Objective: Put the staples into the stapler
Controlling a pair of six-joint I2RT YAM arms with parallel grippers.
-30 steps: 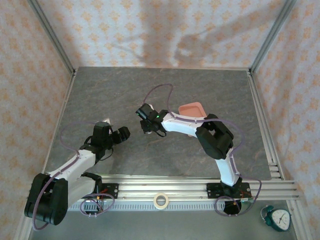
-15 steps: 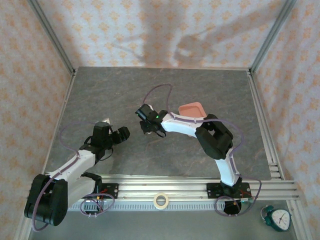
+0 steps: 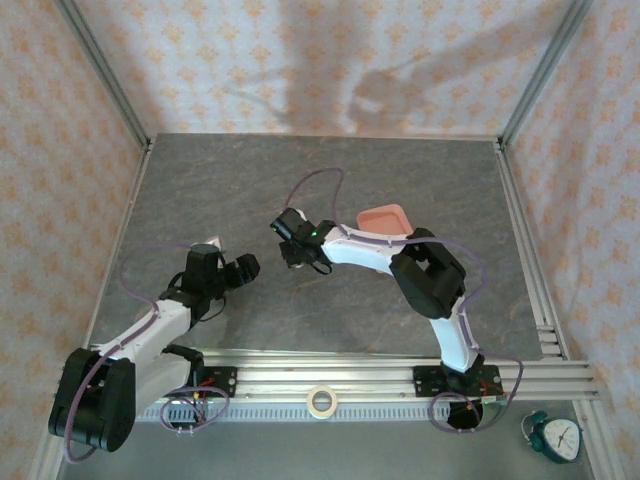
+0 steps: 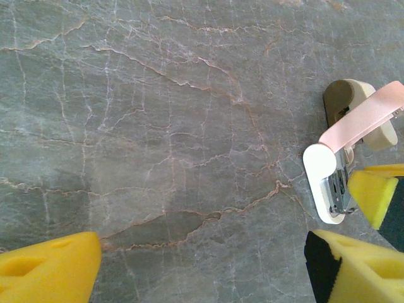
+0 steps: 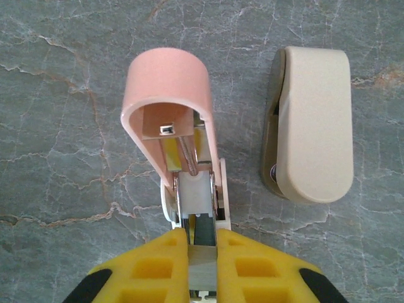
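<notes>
**Grey marbled surface: staples lined up at the stapler's channel**

Grey veined surface [image 3: 230,180], with peach-patterned walls around it. The stapler [image 5: 167,79] lies mid-surface. Its pink lid is hinged up and back, so the metal channel is exposed for loading.

The right pincer [image 5: 202,238] comes in along the channel's line. Its fingers [image 5: 158,268] are closed on a thin grey strip, which I take to be the staples [image 5: 202,268]. The strip sits at the channel's open end, aimed to slide forward. I cannot tell how far it has entered. The low, end-on hold makes sense, since it keeps the strip straight with the rails.

A beige plastic piece [image 5: 312,123] lies just beside the stapler, not touching it. The left pincer [image 4: 202,271] hangs wide open and holds nothing, over bare surface near the stapler. It looks to be standing by to steady the body or press the lid down. A pink tray [image 3: 385,217] sits behind the right arm, well apart from the work.

Against the overhead pictures of the past second, I can make out no shift. Both arms keep the same pose and the tray is in the same place.
</notes>
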